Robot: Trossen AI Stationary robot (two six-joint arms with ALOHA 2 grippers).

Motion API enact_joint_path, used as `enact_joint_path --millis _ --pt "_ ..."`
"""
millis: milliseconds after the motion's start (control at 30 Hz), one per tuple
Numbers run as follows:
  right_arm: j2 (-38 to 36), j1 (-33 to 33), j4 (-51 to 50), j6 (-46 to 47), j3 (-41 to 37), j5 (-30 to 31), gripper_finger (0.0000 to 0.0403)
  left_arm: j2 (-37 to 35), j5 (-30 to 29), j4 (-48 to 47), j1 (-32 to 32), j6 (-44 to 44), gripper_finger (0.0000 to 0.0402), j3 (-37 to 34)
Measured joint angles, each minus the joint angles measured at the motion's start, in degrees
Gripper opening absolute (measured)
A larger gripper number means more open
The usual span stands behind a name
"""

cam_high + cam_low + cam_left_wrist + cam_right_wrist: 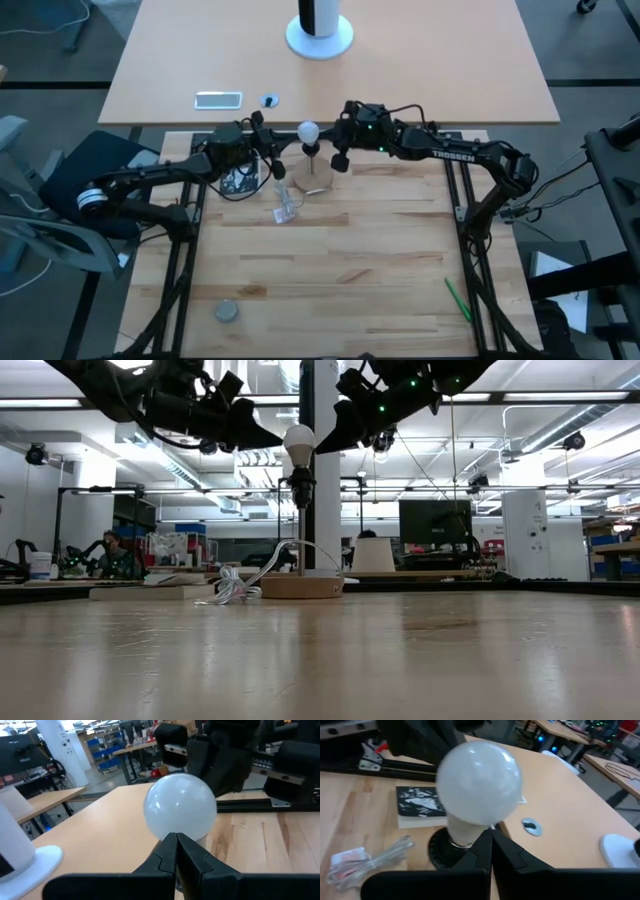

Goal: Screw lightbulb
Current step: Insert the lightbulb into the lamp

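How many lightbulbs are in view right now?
1. The lightbulb sits upright in the lamp socket between the left gripper and right gripper. No others visible.

Robotics lab in an open industrial hall

Exposed ceiling ducting [560, 420] and strip lights hang over rows of workbenches; a dark monitor [433, 520] stands at about 2 o'clock from the wooden table [340, 270], a seated person [112, 550] works at 10 o'clock, and blue parts-bin shelving [107, 756] lines the aisle behind.
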Motion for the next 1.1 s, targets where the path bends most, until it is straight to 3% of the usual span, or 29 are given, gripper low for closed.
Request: enact_joint_path --millis 367,667,1100 --pt "0.1 -0.8 3.1 -0.7 0.0 -1.9 0.0 0.7 3.0 1.5 -0.1 -0.5 0.0 0.0" --pt "0.0 0.0 -0.7 0.1 0.1 -4.7 0.0 1.0 2.7 1.9 0.1 -0.3 0.0 0.0" --pt "-0.3 -0.3 -1.5 -0.2 0.1 1.2 0.0 -1.8 0.6 -2.1 0.2 -1.0 0.0 0.0"
